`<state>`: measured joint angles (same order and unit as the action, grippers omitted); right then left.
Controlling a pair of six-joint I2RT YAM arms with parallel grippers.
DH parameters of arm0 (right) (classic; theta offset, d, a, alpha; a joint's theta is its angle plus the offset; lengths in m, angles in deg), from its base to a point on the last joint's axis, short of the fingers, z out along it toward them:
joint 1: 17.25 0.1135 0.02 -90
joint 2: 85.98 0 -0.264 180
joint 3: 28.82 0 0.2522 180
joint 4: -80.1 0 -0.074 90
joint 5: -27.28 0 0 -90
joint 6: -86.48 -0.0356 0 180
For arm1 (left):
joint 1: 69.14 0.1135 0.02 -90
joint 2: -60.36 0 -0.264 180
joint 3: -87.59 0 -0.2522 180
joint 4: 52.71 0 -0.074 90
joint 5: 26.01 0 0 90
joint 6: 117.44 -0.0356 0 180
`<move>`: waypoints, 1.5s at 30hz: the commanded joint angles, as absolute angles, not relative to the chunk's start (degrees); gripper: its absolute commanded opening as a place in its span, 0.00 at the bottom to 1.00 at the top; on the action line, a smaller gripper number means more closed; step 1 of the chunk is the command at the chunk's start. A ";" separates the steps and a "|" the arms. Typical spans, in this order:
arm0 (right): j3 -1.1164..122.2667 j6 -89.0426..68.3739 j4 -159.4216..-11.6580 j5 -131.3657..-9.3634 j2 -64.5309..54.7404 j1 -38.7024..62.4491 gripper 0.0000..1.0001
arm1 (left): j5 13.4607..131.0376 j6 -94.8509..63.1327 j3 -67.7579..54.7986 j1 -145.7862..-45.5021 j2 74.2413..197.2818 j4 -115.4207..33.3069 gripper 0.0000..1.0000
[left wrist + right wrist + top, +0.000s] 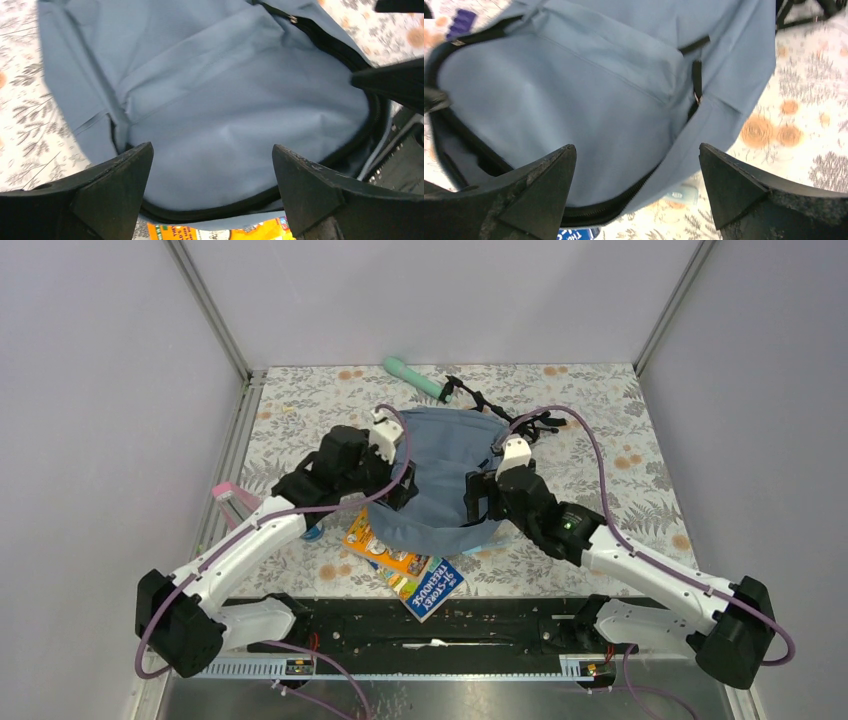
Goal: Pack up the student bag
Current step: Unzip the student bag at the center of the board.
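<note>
Left gripper point(211, 150) and right gripper point(636, 149) gape over student bag point(445, 465); only overhead shows a mint cylinder point(415, 378).

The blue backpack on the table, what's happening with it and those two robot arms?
Two robot arms are working on the student bag, which lies on the flowered table. The left gripper and right gripper both hang open over the bag's near end, one on each side, holding nothing. Two books lie at its near edge, a mint-green item sits beyond it, and a pink item lies to the left, all outside the bag.
</note>
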<state>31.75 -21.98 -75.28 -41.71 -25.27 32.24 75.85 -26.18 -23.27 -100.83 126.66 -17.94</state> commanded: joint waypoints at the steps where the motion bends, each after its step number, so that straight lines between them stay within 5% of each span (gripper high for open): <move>1: 30.21 -29.18 -70.73 -39.19 -26.58 31.44 1.00 | 75.75 -29.36 -22.93 -105.22 127.28 -18.65 0.95; 22: 17.88 -42.07 -75.74 -40.63 -25.17 31.44 0.95 | 62.12 -17.92 -31.58 -123.95 121.81 -16.47 0.97; 35: 22.19 -40.43 -73.36 -40.73 -32.78 31.44 0.96 | 55.66 -5.13 -43.68 -126.71 117.78 -23.71 0.96; 45: 22.10 -34.85 -80.04 -52.34 -32.65 31.48 0.95 | 53.03 -0.81 -44.88 -126.55 113.23 -28.47 0.99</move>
<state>21.30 -37.69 -76.59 -48.07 -32.74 31.61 56.00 -4.39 -45.04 -126.49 115.95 -24.30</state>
